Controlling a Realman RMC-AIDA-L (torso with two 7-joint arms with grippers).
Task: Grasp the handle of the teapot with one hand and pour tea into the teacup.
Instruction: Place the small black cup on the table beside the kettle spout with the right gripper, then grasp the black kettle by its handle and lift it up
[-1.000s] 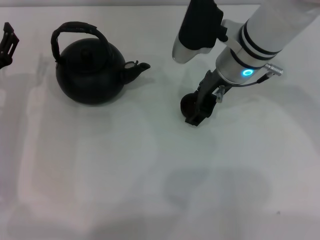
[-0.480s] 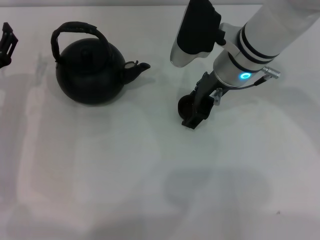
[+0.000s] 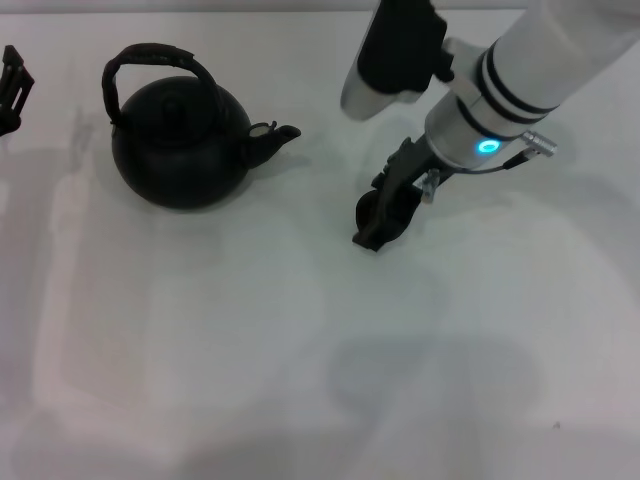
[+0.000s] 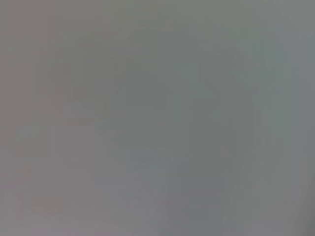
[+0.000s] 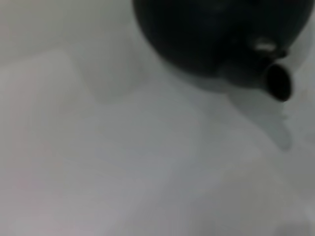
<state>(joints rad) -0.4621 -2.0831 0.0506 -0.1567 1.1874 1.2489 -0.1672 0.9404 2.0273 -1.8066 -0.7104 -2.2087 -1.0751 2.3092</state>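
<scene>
We count one teapot [image 3: 180, 145], matte black, upright on the white table [image 3: 250, 340], at the robot's left of centre. Its spout [image 3: 275, 135] points toward the robot's right. One handle [image 3: 150, 62] arches over the lid, free of any gripper. The right wrist view shows the same pot body [image 5: 211, 34] and the open mouth of its spout [image 5: 278, 81] from close range.

One teacup [image 3: 369, 212], small and dark, sits on the table well to the right of the spout, apart from the teapot. Only its left edge and right side show; the rest is covered.

Right gripper [image 3: 385, 210]: down at the teacup, its dark fingers [image 3: 398, 180] against or around the cup. We cannot tell whether they are clamped on it or merely beside it.

Left gripper [image 3: 12, 88]: at the far left edge of the table, well apart from the teapot, only partly in view; finger spacing cannot be told. The left wrist view shows nothing but plain grey surface.
</scene>
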